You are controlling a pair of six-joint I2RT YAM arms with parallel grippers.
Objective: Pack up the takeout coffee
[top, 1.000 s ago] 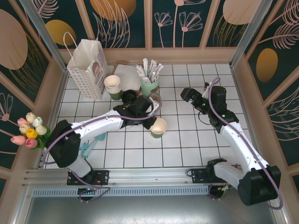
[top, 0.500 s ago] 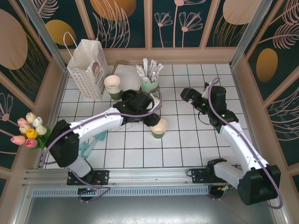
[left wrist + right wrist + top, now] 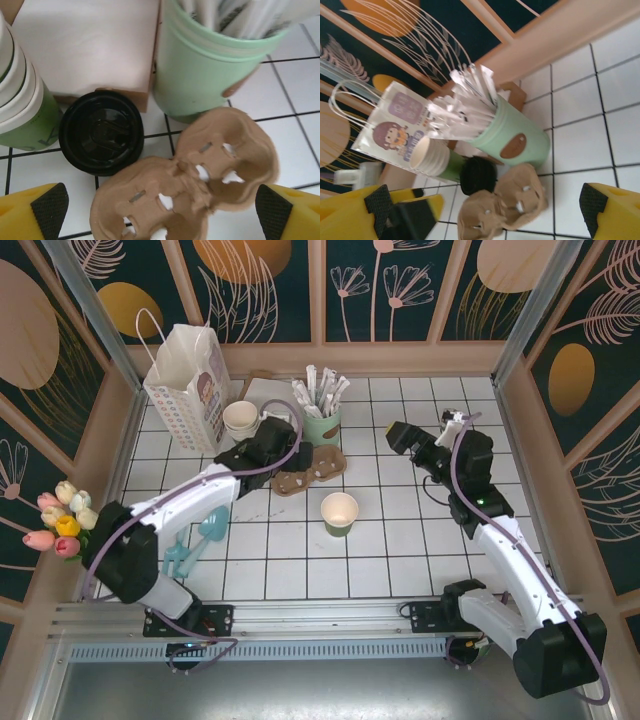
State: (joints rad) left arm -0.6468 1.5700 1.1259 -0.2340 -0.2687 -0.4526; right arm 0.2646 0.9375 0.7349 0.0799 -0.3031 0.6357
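Nearest to me in the overhead view, a lidless green paper cup with a cream inside [image 3: 340, 512] stands alone on the white tiled table [image 3: 400, 570]. At its 11 o'clock lies a brown moulded-pulp two-cup carrier [image 3: 308, 468].

Through the left wrist camera, my left gripper [image 3: 160, 210] has its yellow fingers spread wide and clamps nothing; the carrier lies between them. A loose round black plastic lid lies on the table. It sits beyond the left-hand pad, at about that pad's 1 o'clock, apart from both pads and just beside the carrier's rim.

At the lid's 9 o'clock is a stack of white-rimmed green paper cups [image 3: 20, 110]. At its 2 o'clock is a pale green cup of white wrapped sticks [image 3: 210, 65], and at 12 a flat pale sheet on a brown board [image 3: 85, 45].

My right gripper [image 3: 485, 202] is also wide apart and empty, well away at the stick cup's 3 o'clock side, with the loose lid ahead between its fingers.

Farthest, at 11 o'clock, a white printed paper bag with handles [image 3: 190, 385] stands by the back wall.
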